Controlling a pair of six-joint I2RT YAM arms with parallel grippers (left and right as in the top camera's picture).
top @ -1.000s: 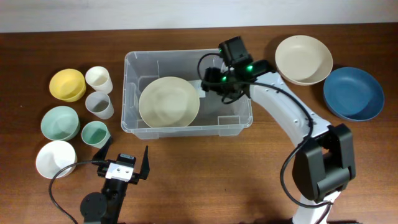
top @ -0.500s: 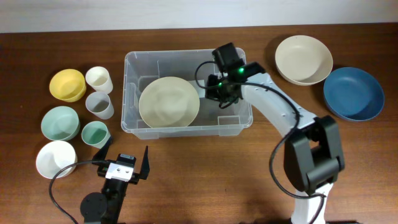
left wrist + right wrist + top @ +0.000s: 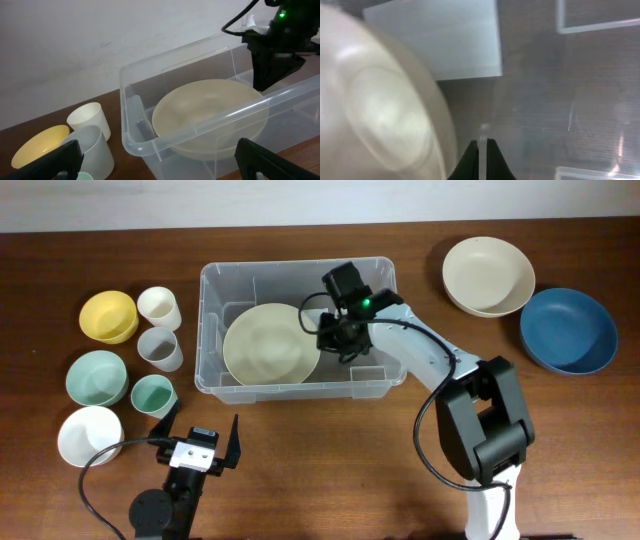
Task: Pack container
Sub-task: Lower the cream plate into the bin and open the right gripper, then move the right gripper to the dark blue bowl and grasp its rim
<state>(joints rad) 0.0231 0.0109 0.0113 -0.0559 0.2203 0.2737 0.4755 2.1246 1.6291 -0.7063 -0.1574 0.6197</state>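
The container sits in the middle of the table, with a cream bowl inside, in its left part. The right gripper reaches into the container at the bowl's right edge, its fingertips shut and holding nothing. The left gripper hangs in front of the container, its fingers spread wide and holding nothing. A blue bowl lies to the right of the container.

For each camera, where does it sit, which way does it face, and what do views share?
Overhead: above table, facing down; left gripper and right gripper show.
Left wrist: low, near edge, facing container; own fingers in bottom corners.
Right wrist: in container, facing its floor; own fingertips at bottom.
All share the packed bowl.
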